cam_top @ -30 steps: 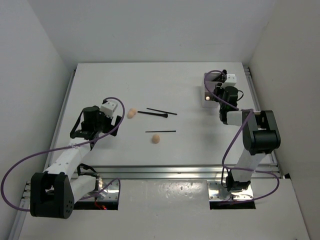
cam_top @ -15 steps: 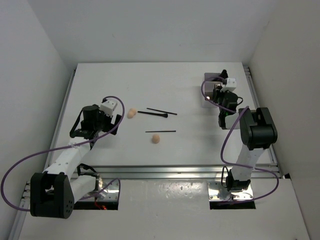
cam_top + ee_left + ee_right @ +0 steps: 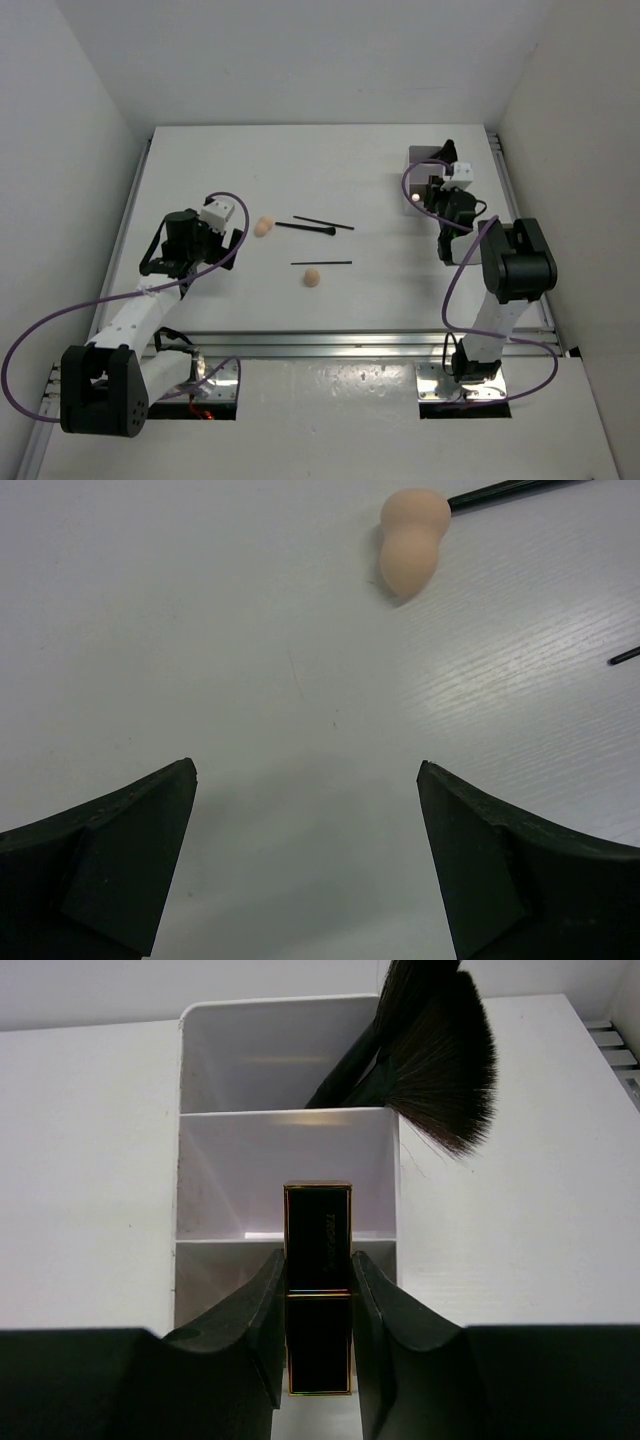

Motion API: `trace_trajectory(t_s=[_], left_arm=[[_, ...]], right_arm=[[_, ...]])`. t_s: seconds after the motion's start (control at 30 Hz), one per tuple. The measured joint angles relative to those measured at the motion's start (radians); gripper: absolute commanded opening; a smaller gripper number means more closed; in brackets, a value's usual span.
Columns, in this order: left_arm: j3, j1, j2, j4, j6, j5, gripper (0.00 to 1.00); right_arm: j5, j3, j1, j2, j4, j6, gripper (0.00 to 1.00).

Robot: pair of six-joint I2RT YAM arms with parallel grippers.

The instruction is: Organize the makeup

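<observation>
Slippage of the black-gold lipstick (image 3: 318, 1250) is judged the chief risk. It is clenched only along its lower half by the right end effector (image 3: 318, 1300). If it were let go off-centre or tilted, a divider of the translucent box (image 3: 285, 1113) could be struck and the lipstick tipped outside. The fluffy black brushes (image 3: 440, 1070) leaning out of the far compartment could also be knocked if the arm were carried too far forward.

The lipstick is held lengthwise between the two fingers, its top projecting past their tips, in line with the compartments nearer than the brushes (whether it is over the box or just short of it cannot be told).

The left end effector (image 3: 305, 770) is spread wide and nothing is grasped. It hangs above the tabletop (image 3: 200, 630), with a peach sponge (image 3: 408, 542) well ahead of it and the handle of a black makeup brush just beside that sponge.
</observation>
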Motion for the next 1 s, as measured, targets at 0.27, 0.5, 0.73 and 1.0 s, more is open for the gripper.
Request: trace_trajectory(t_s=[0.27, 0.5, 0.73, 1.0], left_arm=[[0.0, 0.0, 0.0, 0.0, 0.0, 0.0, 0.99], [0.0, 0.0, -0.001, 0.0, 0.0, 0.0, 0.99], [0.0, 0.0, -0.007, 0.001, 0.0, 0.0, 0.99], [0.0, 0.0, -0.007, 0.002, 0.0, 0.0, 0.99]], right_arm=[[-0.029, 0.008, -0.026, -0.015, -0.132, -0.012, 0.43], [-0.084, 0.131, -0.038, -0.046, -0.358, -0.026, 0.48], [-0.115, 0.172, -0.051, -0.078, -0.471, -0.026, 0.54], [-0.122, 0.243, -0.058, -0.079, -0.592, -0.027, 0.55]])
